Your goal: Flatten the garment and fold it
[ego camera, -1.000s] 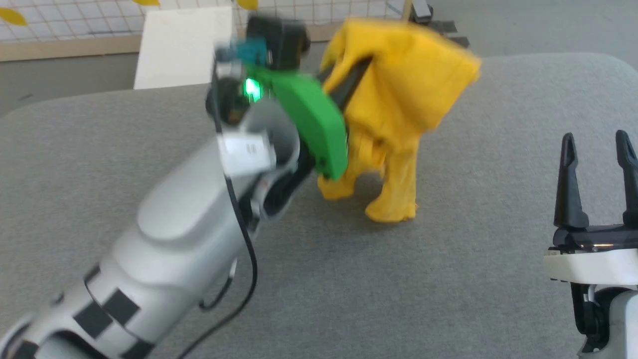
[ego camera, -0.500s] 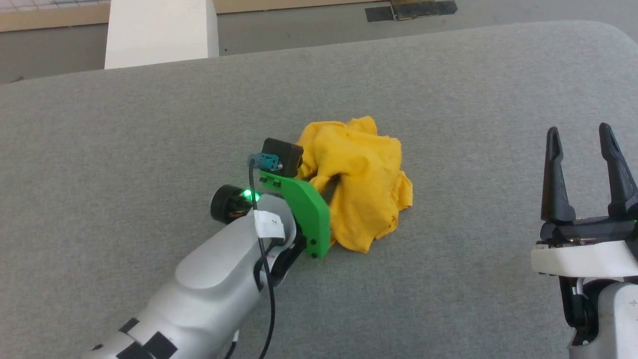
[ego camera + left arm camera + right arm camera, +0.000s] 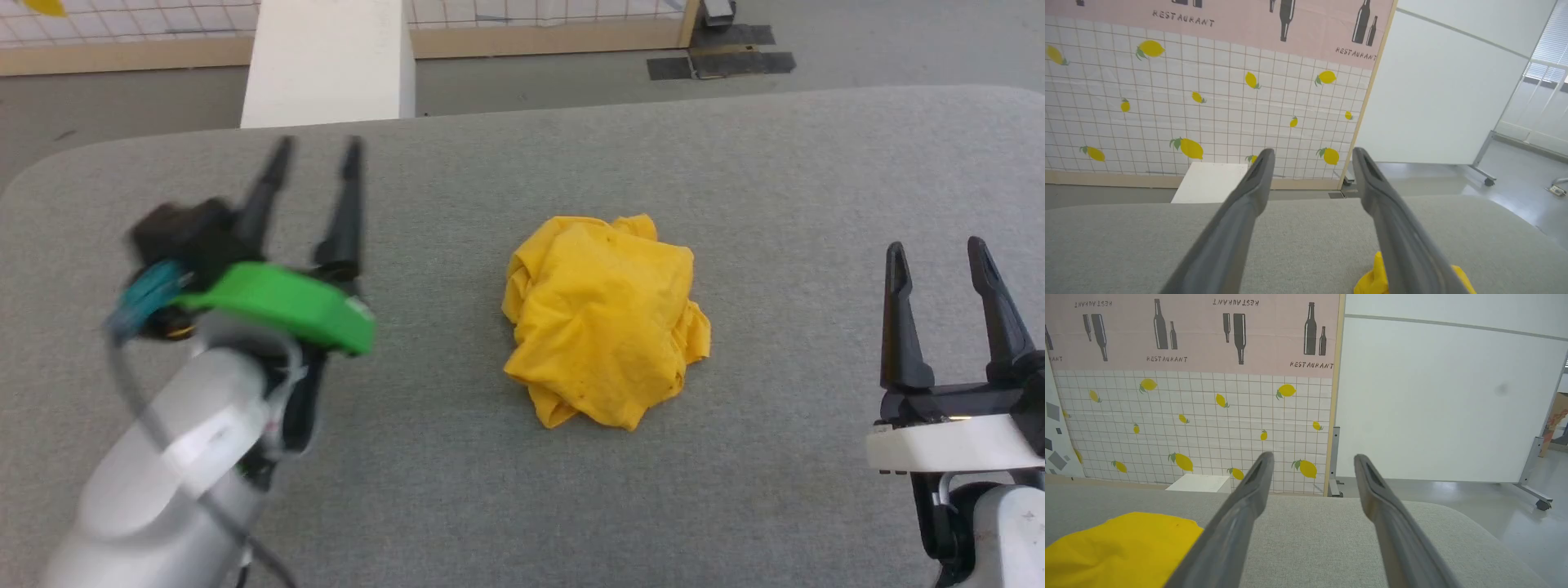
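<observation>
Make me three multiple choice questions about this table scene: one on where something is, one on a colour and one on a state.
1. Where is the shirt?
A. On the grey table, between the left tool and the right tool
B. On the floor
C. Hanging from the left tool

2. What colour is the bracket behind the left tool?
A. Red
B. Green
C. White

3. What state is the shirt in?
A. Spread flat
B. Neatly folded
C. Crumpled in a heap

Answers:
1 A: the head view shows it lying on the table with a tool on each side, neither touching it.
2 B: the piece at that wrist is bright green.
3 C: it sits as a bunched, creased lump.
</observation>
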### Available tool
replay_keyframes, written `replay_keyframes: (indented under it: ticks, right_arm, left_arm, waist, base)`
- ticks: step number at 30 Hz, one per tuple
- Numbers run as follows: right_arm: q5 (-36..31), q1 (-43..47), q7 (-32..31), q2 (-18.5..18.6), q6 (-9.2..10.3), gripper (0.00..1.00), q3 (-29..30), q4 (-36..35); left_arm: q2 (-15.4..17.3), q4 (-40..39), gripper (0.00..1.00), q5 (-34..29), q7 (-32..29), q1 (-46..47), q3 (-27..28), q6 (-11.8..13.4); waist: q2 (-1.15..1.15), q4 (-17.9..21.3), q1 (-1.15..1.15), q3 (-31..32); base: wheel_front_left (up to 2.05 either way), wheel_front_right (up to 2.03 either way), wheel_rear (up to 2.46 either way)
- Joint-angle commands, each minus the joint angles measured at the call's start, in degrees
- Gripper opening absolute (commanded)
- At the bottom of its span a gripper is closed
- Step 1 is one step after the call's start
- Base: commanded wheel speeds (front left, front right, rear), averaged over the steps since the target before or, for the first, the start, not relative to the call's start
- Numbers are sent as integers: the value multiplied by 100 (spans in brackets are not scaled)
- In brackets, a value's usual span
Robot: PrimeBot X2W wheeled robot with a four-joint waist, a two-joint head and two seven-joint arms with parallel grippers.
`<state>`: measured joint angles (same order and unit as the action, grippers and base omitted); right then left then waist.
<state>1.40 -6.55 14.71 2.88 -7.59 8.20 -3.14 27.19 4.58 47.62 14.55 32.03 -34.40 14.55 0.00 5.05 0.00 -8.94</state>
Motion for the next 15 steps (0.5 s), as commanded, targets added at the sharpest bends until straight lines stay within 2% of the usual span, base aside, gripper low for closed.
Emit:
replay_keyframes:
  ticks: [1, 5, 8, 13, 15]
  right_arm:
    - [-36, 93, 29, -1, 10, 100, -21, 41]
    - [-76, 189, 29, -1, 10, 100, -117, 127]
    - [-82, 262, 29, -1, 10, 100, -169, 184]
    - [-56, 398, 29, -1, 10, 100, -296, 309]
    - [-52, 452, 29, -1, 10, 100, -326, 377]
  left_arm:
    - [54, -733, 100, -450, 41, -743, 615, 96]
    - [-216, -1577, 100, -975, 43, -2088, 1718, -44]
    - [-479, -1820, 100, -1466, 43, -2890, 2297, -220]
    - [-941, -1851, 100, -2236, 44, -3894, 2898, -656]
    - [-1187, -1758, 100, -2363, 44, -4105, 3077, -826]
  waist:
    - [0, -95, 0, 27]
    - [0, -144, 0, 68]
    - [0, -155, 0, 115]
    - [0, -152, 0, 207]
    - [0, -167, 0, 247]
  base:
    - [0, 0, 0]
    - [0, 0, 0]
    - [0, 0, 0]
    - [0, 0, 0]
    - [0, 0, 0]
